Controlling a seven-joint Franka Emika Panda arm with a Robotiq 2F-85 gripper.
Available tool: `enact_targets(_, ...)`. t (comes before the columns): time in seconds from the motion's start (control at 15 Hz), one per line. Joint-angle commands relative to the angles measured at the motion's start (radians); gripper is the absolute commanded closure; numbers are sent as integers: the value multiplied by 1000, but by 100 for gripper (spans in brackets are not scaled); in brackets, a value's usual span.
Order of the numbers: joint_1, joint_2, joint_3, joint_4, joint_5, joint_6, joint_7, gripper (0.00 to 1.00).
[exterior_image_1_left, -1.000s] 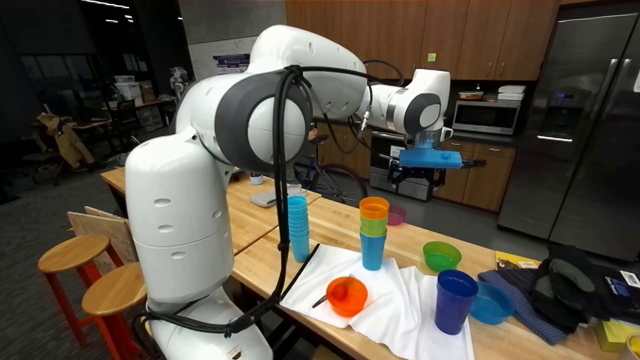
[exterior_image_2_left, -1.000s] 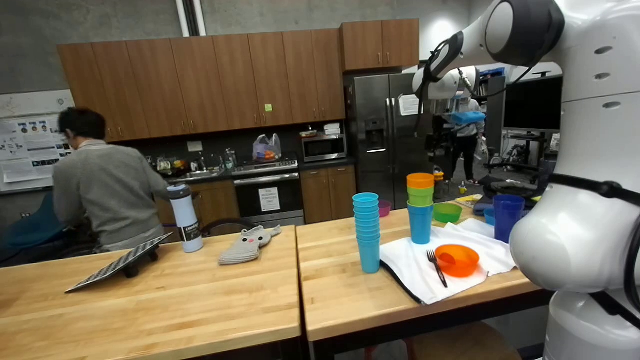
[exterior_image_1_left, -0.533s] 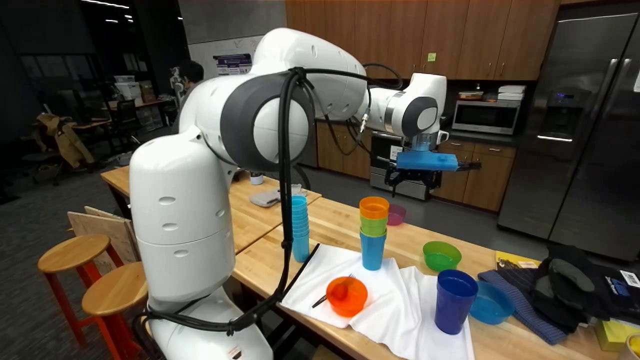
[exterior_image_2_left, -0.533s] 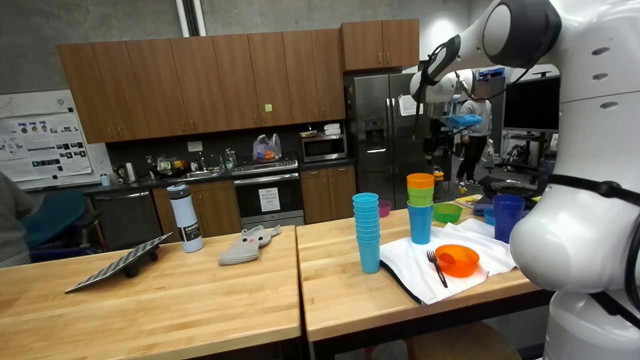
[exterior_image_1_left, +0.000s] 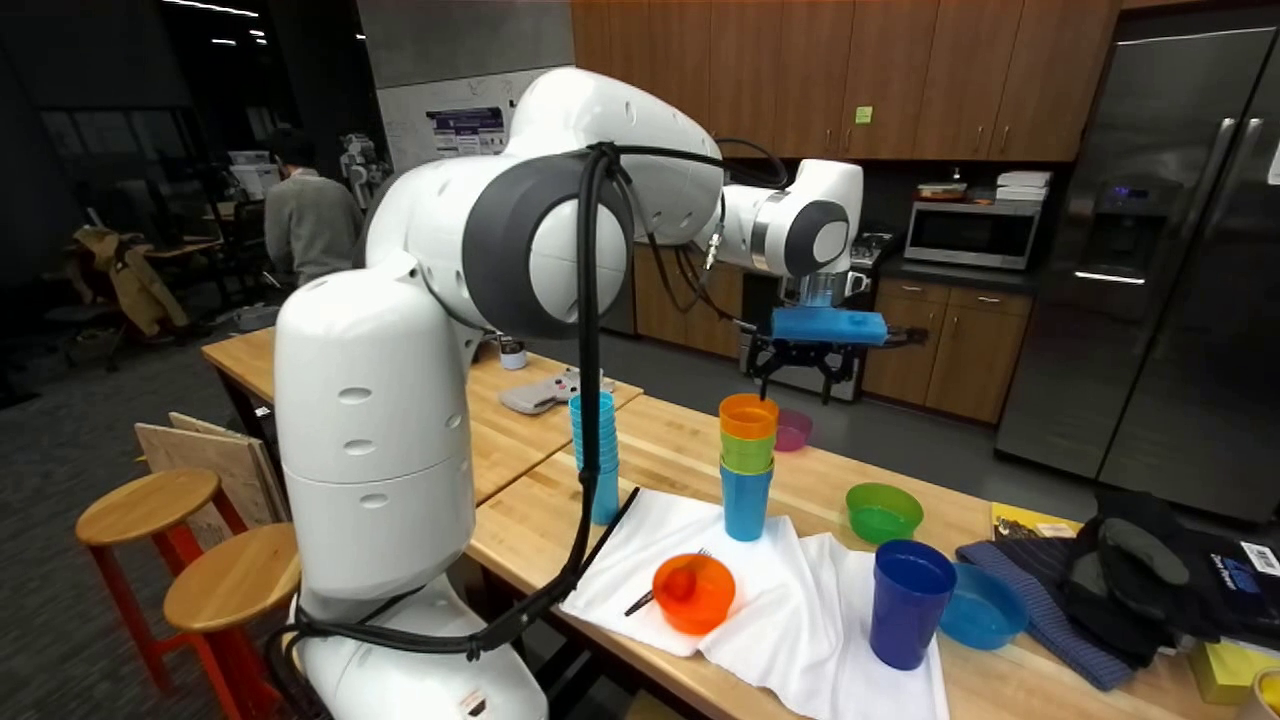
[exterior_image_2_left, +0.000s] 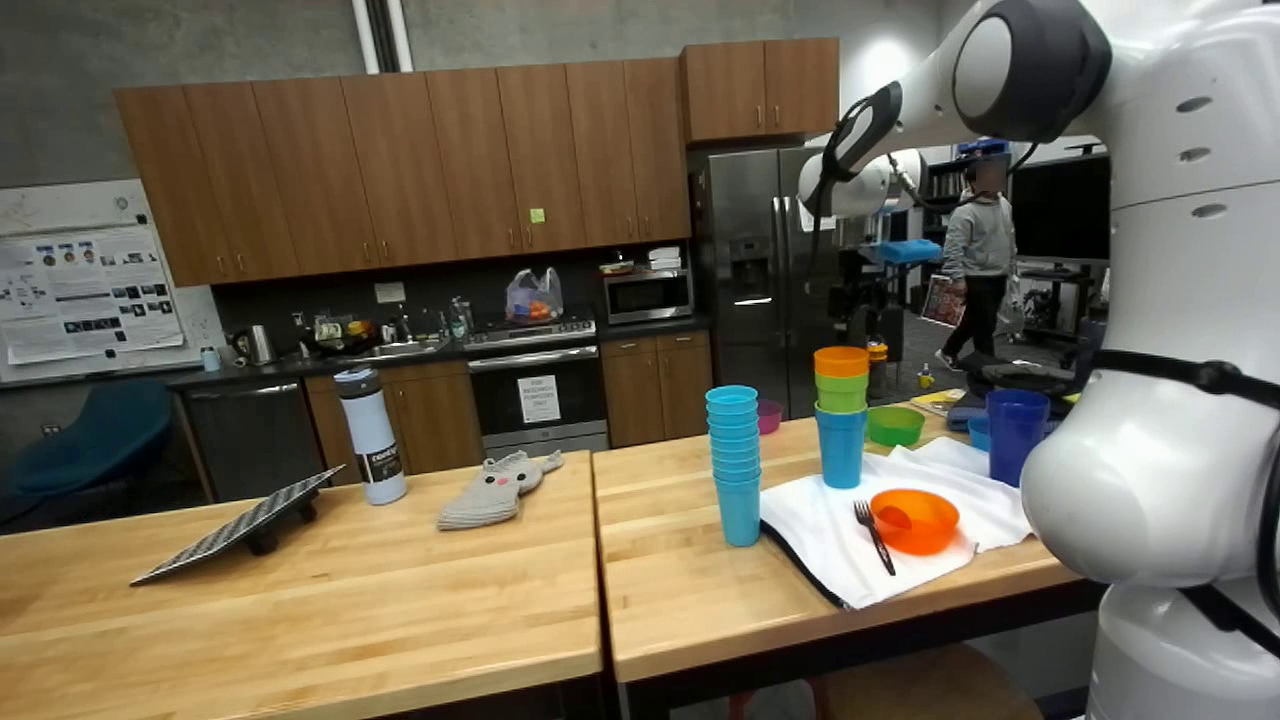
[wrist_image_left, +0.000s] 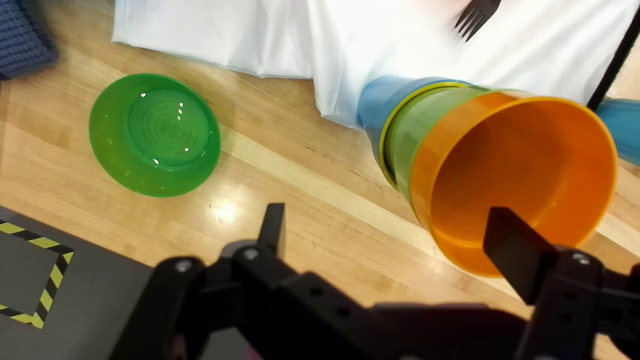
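My gripper (exterior_image_1_left: 795, 400) stands open in the air, with nothing between its fingers. Closest to it is a stack: an orange cup (exterior_image_1_left: 748, 418) on top, lime green (exterior_image_1_left: 747, 455) beneath, and a blue cup (exterior_image_1_left: 745, 505) at the bottom, upright at the white cloth (exterior_image_2_left: 820, 550). Looking down in the wrist view, the orange cup (wrist_image_left: 520, 165) shows its hollow inside. One of the fingers (wrist_image_left: 520, 255) overlaps its rim there, while the second finger is over bare wood; I see no contact. In an exterior view the dark gripper hangs above the stack, its fingers hard to make out.
A green bowl (wrist_image_left: 155, 135) sits beside the stack. Light blue cups (exterior_image_2_left: 735, 470) form a tall stack nearby. On the cloth are an orange bowl (exterior_image_2_left: 913, 522) and a dark fork (exterior_image_2_left: 875, 538). A purple-blue tumbler (exterior_image_1_left: 910, 605) and blue bowl (exterior_image_1_left: 983, 607) stand farther along.
The arm has come down a little and the gripper has shifted closer to the cup stack, staying open. Two people in the background have walked to other places. The tableware has not moved.
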Motion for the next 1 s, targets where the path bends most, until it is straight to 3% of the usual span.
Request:
enact_targets(0.0, 5, 20, 9, 44, -21, -56, -5, 0)
enact_targets(0.93, 12, 122, 39, 169, -54, -153, -3, 0)
